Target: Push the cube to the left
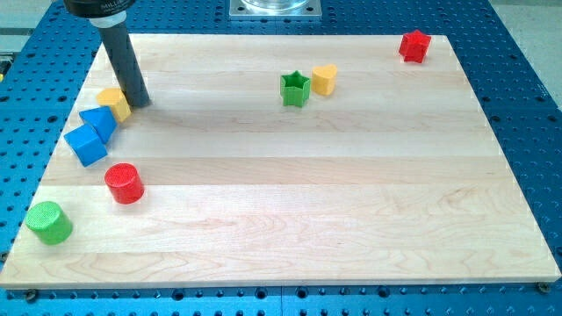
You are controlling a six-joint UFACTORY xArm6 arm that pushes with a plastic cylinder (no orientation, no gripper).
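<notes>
A blue cube (86, 143) lies near the board's left edge. A blue wedge-shaped block (99, 121) touches it above, and a yellow block (115, 102) sits just above that. My tip (139, 101) rests on the board right beside the yellow block, on its right side, up and to the right of the blue cube. The dark rod rises from it toward the view's top left.
A red cylinder (124, 183) and a green cylinder (49, 221) stand below the cube at the left. A green star (295, 88) and a yellow heart-like block (324, 79) sit at top centre. A red block (414, 46) is at the top right. The wooden board (307, 202) lies on a blue perforated table.
</notes>
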